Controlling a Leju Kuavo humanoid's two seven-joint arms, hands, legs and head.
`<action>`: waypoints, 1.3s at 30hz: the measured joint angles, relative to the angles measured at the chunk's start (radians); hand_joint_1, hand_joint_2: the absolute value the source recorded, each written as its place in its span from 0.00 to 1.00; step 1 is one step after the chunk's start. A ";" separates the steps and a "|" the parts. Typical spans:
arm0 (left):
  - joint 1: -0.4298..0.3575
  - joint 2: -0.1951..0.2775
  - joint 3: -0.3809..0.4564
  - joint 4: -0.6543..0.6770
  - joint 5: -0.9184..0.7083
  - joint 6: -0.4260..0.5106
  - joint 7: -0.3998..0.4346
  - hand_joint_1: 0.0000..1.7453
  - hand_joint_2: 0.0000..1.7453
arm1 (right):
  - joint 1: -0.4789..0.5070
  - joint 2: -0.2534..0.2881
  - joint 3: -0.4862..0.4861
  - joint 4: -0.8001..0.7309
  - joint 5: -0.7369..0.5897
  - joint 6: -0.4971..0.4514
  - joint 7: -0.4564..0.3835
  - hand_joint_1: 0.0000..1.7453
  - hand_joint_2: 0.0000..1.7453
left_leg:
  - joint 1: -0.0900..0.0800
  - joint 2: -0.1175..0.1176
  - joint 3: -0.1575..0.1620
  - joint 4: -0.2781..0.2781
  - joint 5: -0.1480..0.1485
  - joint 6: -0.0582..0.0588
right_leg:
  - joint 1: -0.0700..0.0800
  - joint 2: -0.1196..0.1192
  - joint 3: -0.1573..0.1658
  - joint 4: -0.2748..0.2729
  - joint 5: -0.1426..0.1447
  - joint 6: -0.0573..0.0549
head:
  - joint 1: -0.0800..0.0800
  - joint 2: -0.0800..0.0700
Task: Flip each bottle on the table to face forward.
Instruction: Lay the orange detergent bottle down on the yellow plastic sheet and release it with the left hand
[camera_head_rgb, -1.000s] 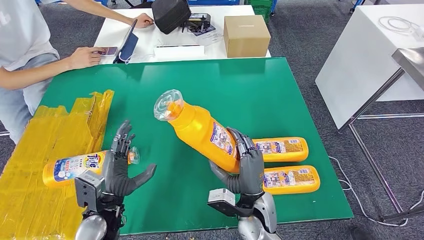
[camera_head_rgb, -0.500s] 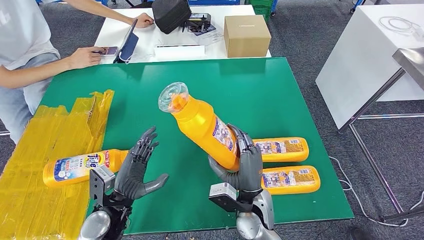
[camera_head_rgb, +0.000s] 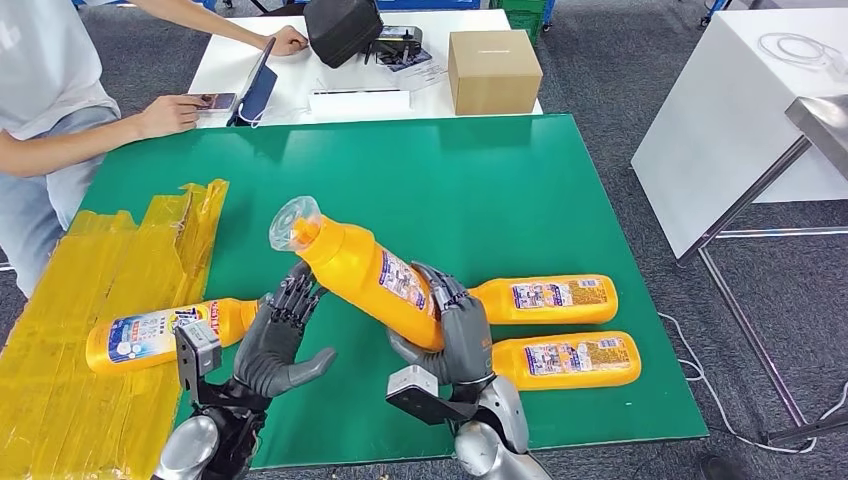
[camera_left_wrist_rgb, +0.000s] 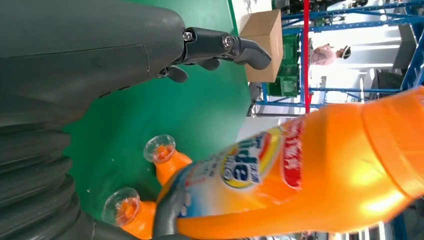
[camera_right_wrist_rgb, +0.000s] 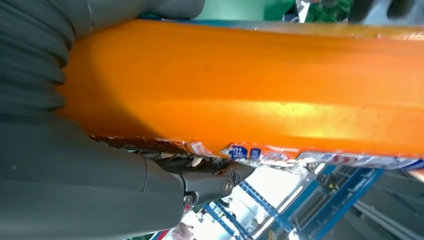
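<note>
Fingers (camera_head_rgb: 462, 318) of right hand (camera_head_rgb: 455, 340) grip lifted orange bottle (camera_head_rgb: 365, 268), cap toward 10 o'clock, left hand (camera_head_rgb: 275, 340) spread empty beside it; three bottles lie on worktop (camera_head_rgb: 500, 190), flip unfinished.

A green surface (camera_head_rgb: 520, 190) fills the middle, with crinkled yellow plastic sheeting (camera_head_rgb: 90, 300) spread over its left part. Behind it stands a white table (camera_head_rgb: 330, 100) bearing a cardboard box (camera_head_rgb: 493, 70), a black bag (camera_head_rgb: 342, 28) and a tablet (camera_head_rgb: 256, 95). A person (camera_head_rgb: 50, 110) sits at the left with both arms reaching onto that table. Grey carpet (camera_head_rgb: 600, 70) covers the floor. To the right is another white table (camera_head_rgb: 730, 120), and a white cable (camera_head_rgb: 720, 420) trails over the carpet.
</note>
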 joint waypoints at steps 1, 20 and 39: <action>-0.004 0.001 0.000 0.002 0.025 -0.008 0.007 0.00 1.00 | -0.011 0.006 0.013 0.035 0.010 0.003 0.002 1.00 1.00 | 0.000 0.000 0.000 0.000 0.000 0.000 | 0.000 0.000 0.000 0.000 0.000 0.000 | 0.000 0.000; -0.050 -0.005 0.000 0.056 0.143 -0.019 0.041 0.06 1.00 | -0.088 0.053 0.176 0.244 0.107 -0.017 0.016 1.00 1.00 | 0.000 0.000 0.000 0.000 0.000 0.000 | 0.000 0.000 -0.001 0.000 0.000 0.000 | 0.000 0.000; -0.033 -0.021 0.010 0.054 0.192 0.021 0.023 1.00 1.00 | -0.116 0.053 0.229 0.291 0.073 -0.008 0.030 1.00 1.00 | 0.000 0.000 -0.001 0.000 0.000 0.000 | 0.000 0.000 -0.001 0.000 0.000 0.000 | 0.000 0.000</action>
